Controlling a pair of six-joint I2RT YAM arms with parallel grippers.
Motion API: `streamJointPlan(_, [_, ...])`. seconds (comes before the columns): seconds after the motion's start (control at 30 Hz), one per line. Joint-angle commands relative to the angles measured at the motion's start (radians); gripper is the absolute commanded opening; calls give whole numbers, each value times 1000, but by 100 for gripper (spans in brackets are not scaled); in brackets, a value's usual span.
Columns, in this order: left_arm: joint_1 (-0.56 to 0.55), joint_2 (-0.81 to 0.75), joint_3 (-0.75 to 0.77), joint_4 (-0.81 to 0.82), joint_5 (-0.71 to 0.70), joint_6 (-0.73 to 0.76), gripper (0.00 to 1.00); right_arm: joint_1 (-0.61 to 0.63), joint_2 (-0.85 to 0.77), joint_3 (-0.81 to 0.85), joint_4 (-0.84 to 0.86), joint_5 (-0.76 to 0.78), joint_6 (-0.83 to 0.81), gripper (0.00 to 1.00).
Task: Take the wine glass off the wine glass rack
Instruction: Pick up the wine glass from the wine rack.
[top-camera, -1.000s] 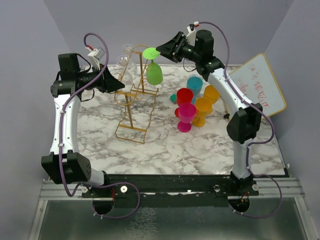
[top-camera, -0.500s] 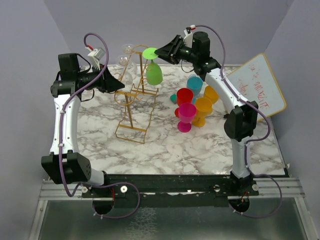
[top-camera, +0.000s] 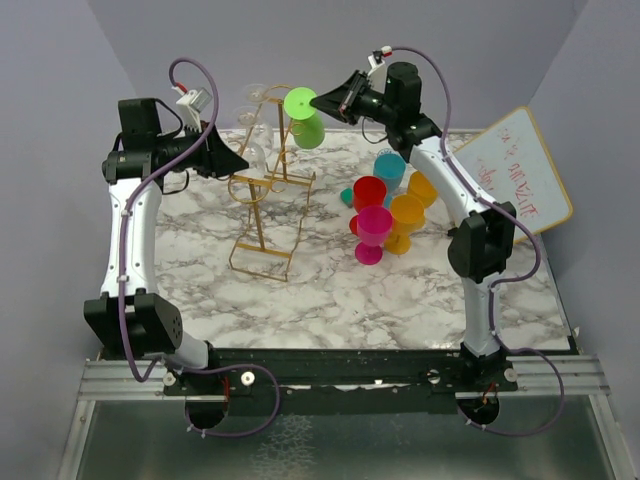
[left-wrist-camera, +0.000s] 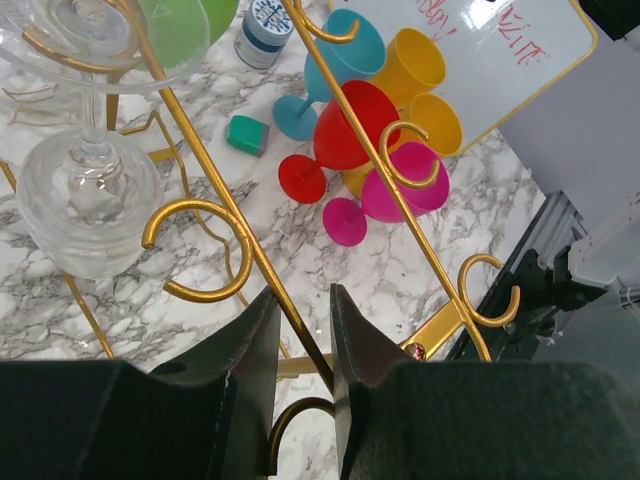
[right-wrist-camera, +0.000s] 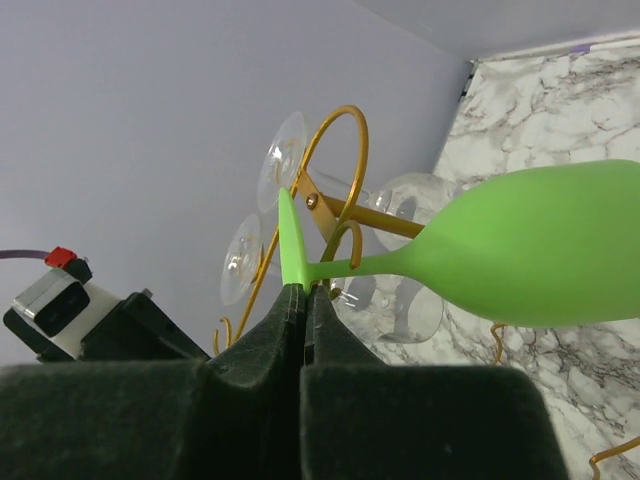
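Note:
The gold wire wine glass rack stands tilted on the marble table. My left gripper is shut around one of its slanted rods; in the left wrist view the rod runs between my fingers. A green wine glass hangs near the rack's top. My right gripper is shut on the rim of its round foot. In the right wrist view its stem passes by a gold hook curl and its bowl points right. Clear wine glasses hang on the rack's far side.
A cluster of coloured plastic goblets stands right of the rack, also in the left wrist view. A whiteboard leans at the right wall. A small teal block and a little jar lie right of the rack.
My left arm has shifted the rack slightly. My right gripper has tipped the green glass a little; its bowl sits higher and more level.

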Motion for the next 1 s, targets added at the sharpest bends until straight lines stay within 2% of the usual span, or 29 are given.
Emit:
streamJointPlan(0.0, [0,55,91,62,-43,59,0,8,-27,-1,32,-8,4,1])
streamJointPlan(0.27, [5,126,119,30,67,161,0,0,-40,44,32,-11,1,0])
streamJointPlan(0.4, [7,172,158,-54,119,239,0,-15,-53,57,15,-1,-9,1])
streamJointPlan(0.53, [10,210,189,-81,125,268,0,-33,-59,63,16,-3,0,0])
streamJointPlan(0.7, [19,235,220,-91,66,273,0,-47,-83,69,-26,16,-23,1])
streamJointPlan(0.87, [22,246,241,-94,52,264,23,-54,-115,24,-36,46,-34,0])
streamJointPlan(0.97, [22,239,243,-95,42,260,41,-61,-108,24,-41,36,-29,0])
